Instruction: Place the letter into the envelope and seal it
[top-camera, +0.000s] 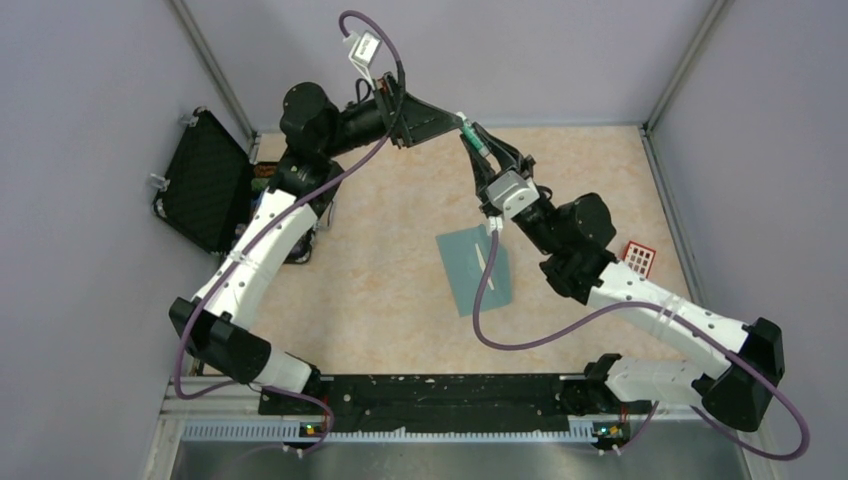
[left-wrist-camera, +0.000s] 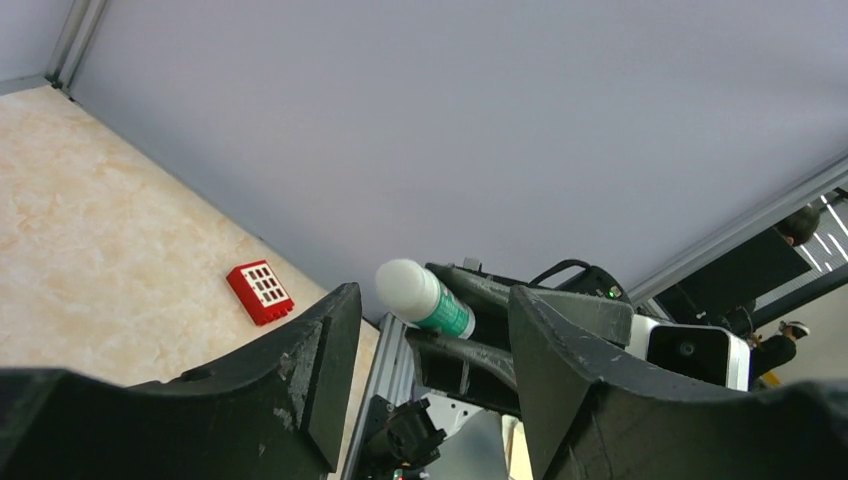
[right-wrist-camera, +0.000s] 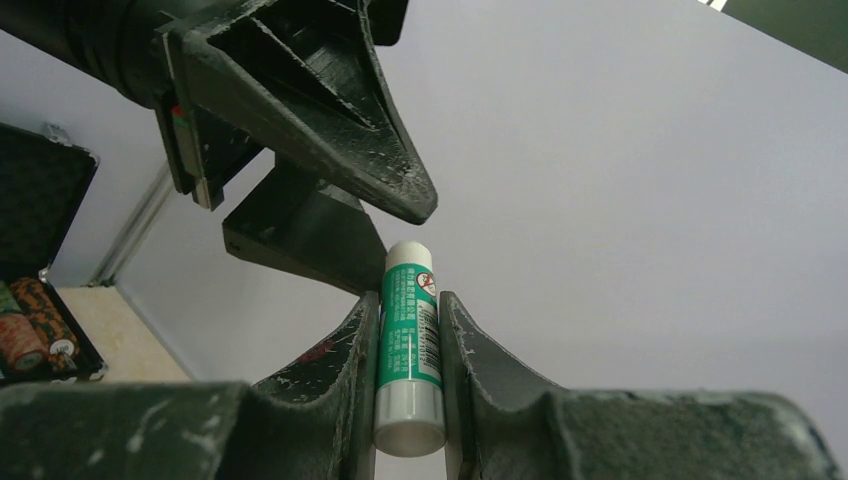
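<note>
Right jaws raised, clamping glue stick (right-wrist-camera: 409, 350); left jaws spread opposite.

Count on inspection:
- One envelope (top-camera: 475, 270), centre of the counter (top-camera: 380, 290).
- One glue stick (right-wrist-camera: 408, 350).
- One red gridded block (top-camera: 638, 258), right of centre.
- One open black case (top-camera: 205, 180), upper left (contents too unclear to count).
- Two claws: left claw (left-wrist-camera: 432, 300), right claw (right-wrist-camera: 408, 320).

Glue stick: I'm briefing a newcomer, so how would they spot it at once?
Above the table, where both arms meet, the jaws of the right arm clamp the glue stick. It is a green-labelled white tube, the only thing held aloft.
</note>
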